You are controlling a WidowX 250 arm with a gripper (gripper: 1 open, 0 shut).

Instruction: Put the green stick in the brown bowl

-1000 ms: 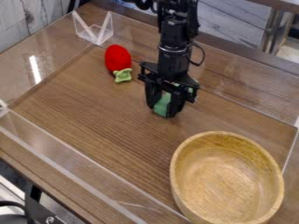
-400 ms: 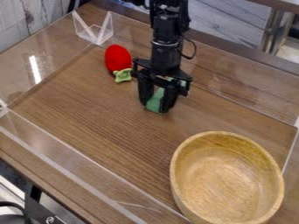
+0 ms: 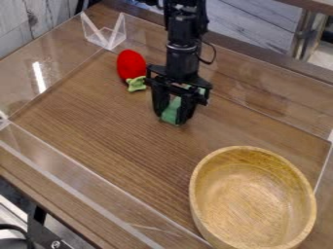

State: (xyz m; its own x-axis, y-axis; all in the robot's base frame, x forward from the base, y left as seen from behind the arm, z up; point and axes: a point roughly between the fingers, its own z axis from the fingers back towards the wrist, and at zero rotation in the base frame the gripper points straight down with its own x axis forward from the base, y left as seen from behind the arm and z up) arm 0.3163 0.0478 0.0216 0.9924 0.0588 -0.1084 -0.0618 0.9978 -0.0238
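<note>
Nearest the camera, at the lower right, the brown bowl (image 3: 254,199) sits upright on the wood-grain table (image 3: 92,117); its thick rim is unbroken and its hollow holds nothing that I can see. A clear plastic wall (image 3: 78,190) runs along the table's near edge and up the left side. Beyond the bowl, toward the middle of the table and well apart from the rim, my pincer (image 3: 174,115) points straight down from my black arm (image 3: 184,39). Its two dark fingers (image 3: 158,100) are drawn in against the green stick (image 3: 172,112), which shows as a light-green block between them, standing roughly upright. I record the pincer as closed on the stick, gripping it by its sides. The stick's lower end is at or just above the tabletop; I cannot tell from this view whether it touches the wood. The stick is therefore outside the bowl, up and to the left of it. Just behind my pincer to the left lies a red strawberry toy (image 3: 130,64) with a small green leafy end (image 3: 136,85) turned toward my fingers, near them but apart. Farthest back, at the upper left, a clear plastic piece (image 3: 101,32) with upturned corners stands on the table.
</note>
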